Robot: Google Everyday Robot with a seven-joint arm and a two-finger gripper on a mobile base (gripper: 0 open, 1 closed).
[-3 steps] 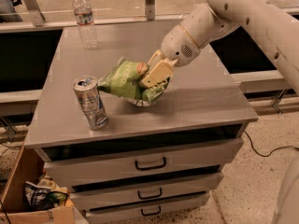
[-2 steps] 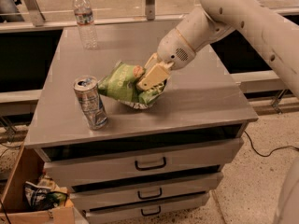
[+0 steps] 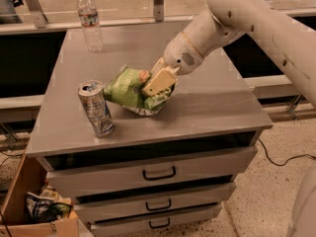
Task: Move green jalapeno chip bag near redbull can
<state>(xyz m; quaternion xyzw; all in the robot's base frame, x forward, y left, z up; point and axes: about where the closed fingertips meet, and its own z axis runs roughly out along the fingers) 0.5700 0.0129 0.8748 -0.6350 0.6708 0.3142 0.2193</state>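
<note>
- The gripper [image 3: 151,90] sits just left of the frame's centre, over the middle of the grey cabinet top [image 3: 212,102].
- Its tan fingers [image 3: 160,80] are opening at the right end of the green jalapeno chip bag [image 3: 123,87]. Only the near finger shows plainly; the other is hidden behind it and the bag.
- The bag lies crumpled and tilted at centre-left. Its right part is covered by the gripper, and a silvery edge shows underneath.
- The redbull can [image 3: 97,110] stands just left of the bag and lower in the frame, leaning slightly. Whether they touch is hard to tell.
- A water bottle [image 3: 90,22] stands upright at the upper left, well apart from both.
- The white arm [image 3: 247,19] runs off the upper right edge, so its base is out of view.
- The drawers [image 3: 159,173] below are partly shadowed.
- A cardboard box [image 3: 19,191] at the lower left is cut off by the edge, and its contents are unclear.
</note>
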